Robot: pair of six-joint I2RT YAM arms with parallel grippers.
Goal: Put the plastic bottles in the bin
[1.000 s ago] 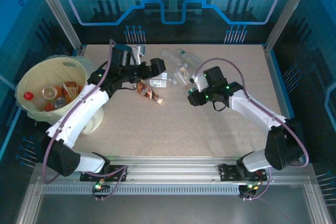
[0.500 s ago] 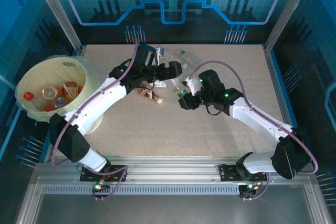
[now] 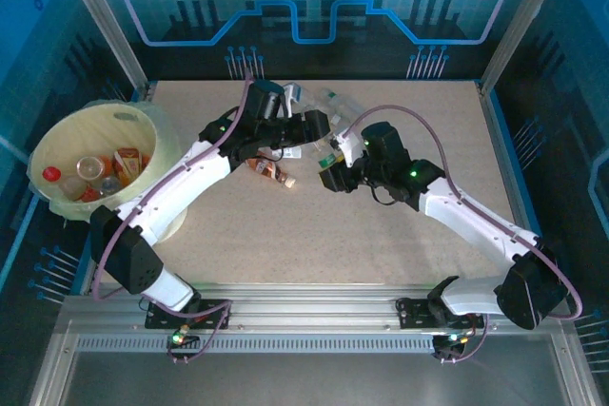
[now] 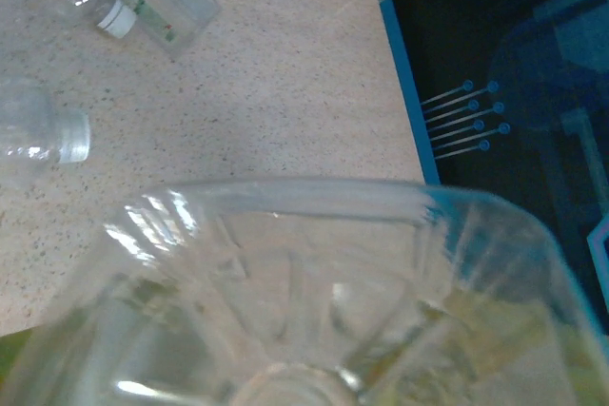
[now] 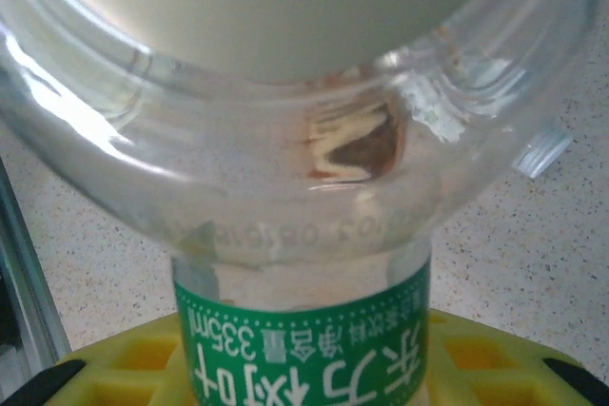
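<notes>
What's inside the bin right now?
Inside the bin, several bottles lie piled: a red-capped one, a clear one and an orange-labelled one. Whatever lies beneath them, and the bin's floor, is covered.

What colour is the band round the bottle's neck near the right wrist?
The band is green with white writing; best in the right wrist view.

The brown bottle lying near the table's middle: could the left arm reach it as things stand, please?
Probably yes. The brown bottle lies in the open with nothing on it, nearer the bases than the left pincer, which is at the clear bottles. The arm would need to draw back a little.
</notes>
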